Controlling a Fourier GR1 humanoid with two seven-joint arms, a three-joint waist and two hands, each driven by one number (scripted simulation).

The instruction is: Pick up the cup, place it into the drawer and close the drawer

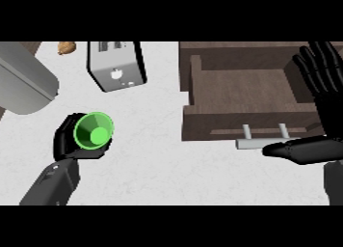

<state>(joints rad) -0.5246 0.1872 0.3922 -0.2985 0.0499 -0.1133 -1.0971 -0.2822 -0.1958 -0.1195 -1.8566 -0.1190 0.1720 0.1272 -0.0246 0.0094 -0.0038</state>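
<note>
Cup (95, 131), green, sits in the curled left robot hand (71, 140) over the white bench (174, 173), well apart from the open drawer (238, 91); right robot hand (320, 96) spread beside the handle (263, 143); placing and closing remain.

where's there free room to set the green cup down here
The open drawer shows bare wood inside its walls. Bare counter lies between the left hand, curled round the green cup, and the drawer handle. Crowded: top left, by the toaster, and around the right hand.
</note>
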